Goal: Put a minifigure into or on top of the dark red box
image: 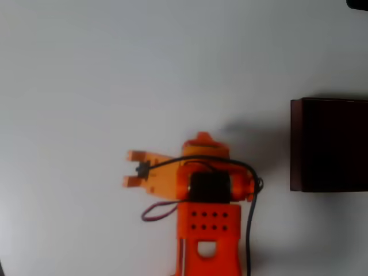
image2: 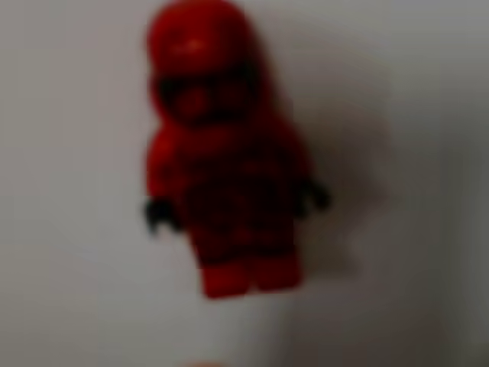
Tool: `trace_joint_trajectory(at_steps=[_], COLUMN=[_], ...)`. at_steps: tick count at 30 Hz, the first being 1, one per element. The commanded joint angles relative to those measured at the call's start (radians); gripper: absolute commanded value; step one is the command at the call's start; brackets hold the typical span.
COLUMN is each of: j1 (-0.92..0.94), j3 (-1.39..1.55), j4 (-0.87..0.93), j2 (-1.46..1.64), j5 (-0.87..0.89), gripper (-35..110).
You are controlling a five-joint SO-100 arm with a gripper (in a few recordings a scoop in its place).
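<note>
Close up, blurred minifigure (image2: 225,153) on table, gripper (image: 131,168) apparently parted, dark red box (image: 329,145) cut off.

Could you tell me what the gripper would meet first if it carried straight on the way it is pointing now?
Probably the minifigure: the wrist view looks straight at it lying on the white table, close and blurred. Overhead, the gripper hangs well left of the dark red box.

overhead: dark red box (image: 330,145) right of arm (image: 201,195) | wrist: minifigure (image2: 221,153) on table (image2: 69,267)
</note>
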Motion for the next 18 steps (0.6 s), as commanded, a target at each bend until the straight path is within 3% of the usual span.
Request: trace_joint_trajectory(at_steps=[1,8,18], j1=[0.052,0.146,0.080], j3=[0.078,0.121,0.117], j4=[-0.035,-0.020,-0.037], j2=[0.104,0.107,0.015], j5=[-0.023,-0.106,-0.104], gripper=[29,29,29])
